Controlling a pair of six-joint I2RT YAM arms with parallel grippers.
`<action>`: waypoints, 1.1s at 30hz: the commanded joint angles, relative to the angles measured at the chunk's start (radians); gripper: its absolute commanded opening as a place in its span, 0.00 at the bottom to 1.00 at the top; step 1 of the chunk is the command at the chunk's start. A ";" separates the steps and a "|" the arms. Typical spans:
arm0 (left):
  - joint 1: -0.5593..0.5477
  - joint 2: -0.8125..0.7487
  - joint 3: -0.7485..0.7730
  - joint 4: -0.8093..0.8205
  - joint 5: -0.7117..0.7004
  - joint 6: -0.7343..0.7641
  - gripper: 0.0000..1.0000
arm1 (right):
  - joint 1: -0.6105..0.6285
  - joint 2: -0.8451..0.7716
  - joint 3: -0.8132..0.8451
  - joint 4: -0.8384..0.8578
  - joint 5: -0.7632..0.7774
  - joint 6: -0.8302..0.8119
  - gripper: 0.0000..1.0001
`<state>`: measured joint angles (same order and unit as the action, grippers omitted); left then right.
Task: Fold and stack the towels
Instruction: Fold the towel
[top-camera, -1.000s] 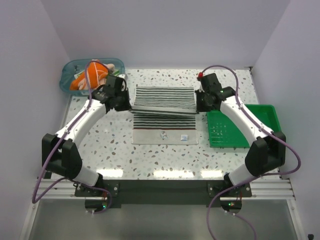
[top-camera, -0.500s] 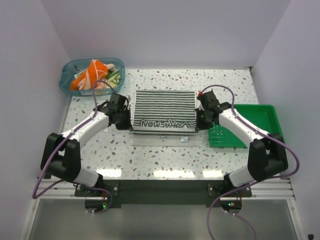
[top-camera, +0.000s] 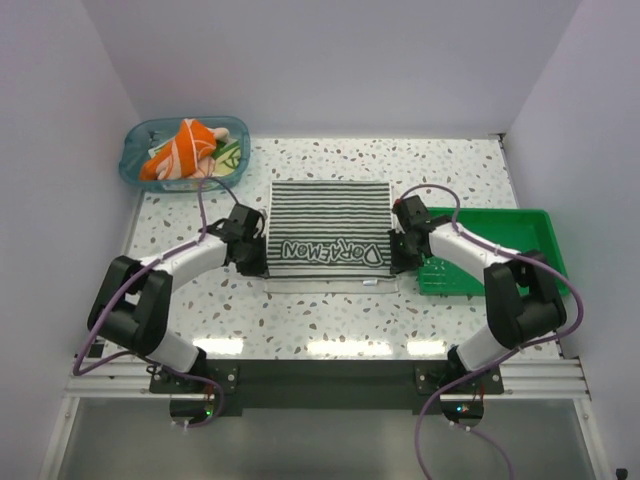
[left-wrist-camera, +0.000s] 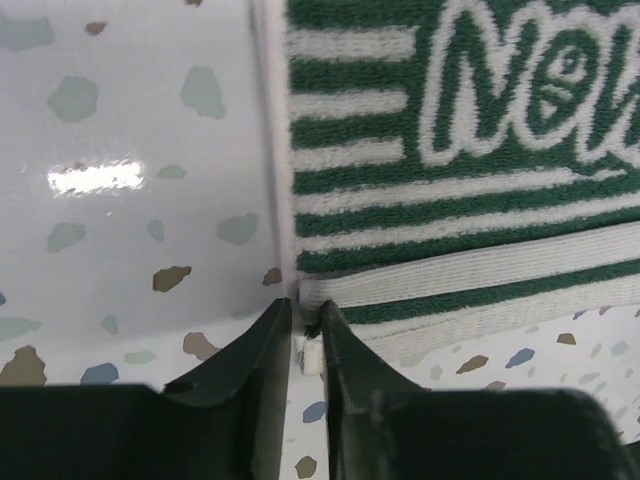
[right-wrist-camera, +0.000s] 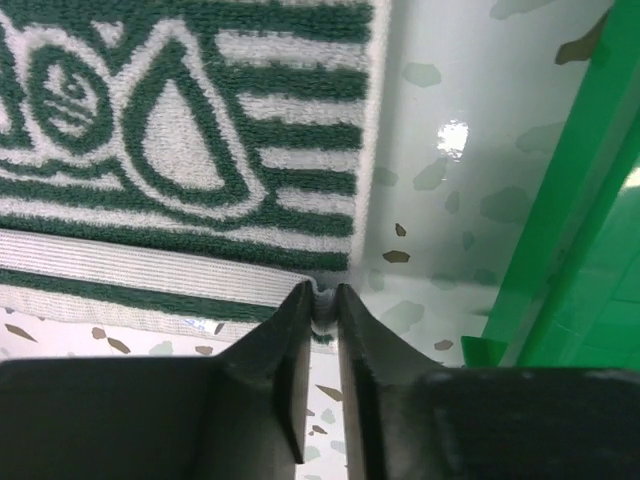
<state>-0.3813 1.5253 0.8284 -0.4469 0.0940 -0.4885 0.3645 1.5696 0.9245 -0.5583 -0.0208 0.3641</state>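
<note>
Striped towel (top-camera: 328, 228): flat on the table (top-camera: 450, 175) btwn the two arms, doubled over, upside-down lettering facing up.
Change: 1 s ago its far edge hung in the air over the middle. Now that edge lies down near the front edge, and a thin strip of the lower layer shows beyond it.
Left pincer (left-wrist-camera: 305, 325): low at the near-left corner, fingers almost together on a sliver of white. That is prob. the corner of the cloth, but the wrist view is tight.
Right pincer (right-wrist-camera: 323, 300): at the near-right corner, fingers pinched on the towel's edge, just beside the green tray (top-camera: 540, 225).
Meaning: first half-fold looks done. Both arms need to let go before any 2nd fold.
Orange towel (top-camera: 180, 148): bunched in the clear basket (top-camera: 135, 165) at far left, not yet touched.
Green towel (top-camera: 228, 150): partly hidden in the same basket, beside the orange one.
Progress: early, 1 of 3 towels in hand, no stack yet.
Risk: layers not quite flush at the front, so a crooked 2nd fold is possible.
</note>
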 joint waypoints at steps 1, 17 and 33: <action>0.010 -0.068 -0.035 -0.004 -0.089 -0.015 0.26 | -0.009 -0.054 -0.024 -0.015 0.068 -0.010 0.23; 0.004 -0.419 -0.082 -0.032 -0.020 -0.082 0.69 | 0.065 -0.398 -0.102 -0.065 0.030 0.041 0.45; -0.097 0.038 0.195 -0.007 -0.016 0.019 0.47 | 0.146 0.127 0.254 -0.054 0.174 0.038 0.53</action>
<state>-0.4637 1.5417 1.0077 -0.4656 0.0677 -0.5007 0.4942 1.6825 1.1435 -0.6079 0.1097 0.3851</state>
